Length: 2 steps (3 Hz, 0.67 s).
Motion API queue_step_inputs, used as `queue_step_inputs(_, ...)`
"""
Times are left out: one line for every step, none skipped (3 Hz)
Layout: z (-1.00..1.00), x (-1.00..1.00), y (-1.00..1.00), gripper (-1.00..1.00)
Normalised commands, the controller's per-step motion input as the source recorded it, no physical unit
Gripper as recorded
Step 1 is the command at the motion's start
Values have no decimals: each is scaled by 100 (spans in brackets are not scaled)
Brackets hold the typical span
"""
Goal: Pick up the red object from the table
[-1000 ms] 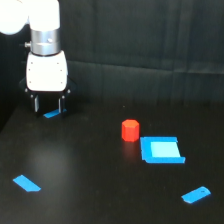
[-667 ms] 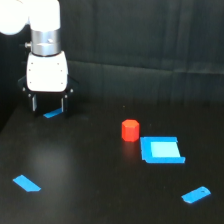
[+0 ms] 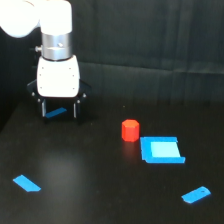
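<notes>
The small red-orange stubby block [image 3: 130, 130], upright on the matte black worktop [image 3: 90, 190] just beside the large blue square piece [image 3: 161, 150], appears light, rigid and smooth; grip opposite flat sides with the empty, parted pincer [image 3: 59, 109].

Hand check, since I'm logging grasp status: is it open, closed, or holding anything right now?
Hand: open, holding nothing; a flat blue piece shows between its fingers.

Lab test bench; white robot arm [image 3: 55, 55]; black table [image 3: 100, 190]; dark curtain backdrop [image 3: 160, 45]
</notes>
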Motion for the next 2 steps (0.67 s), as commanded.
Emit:
queue_step_inputs(-14,100,-8,100)
queue_step_inputs(-26,95,9,99)
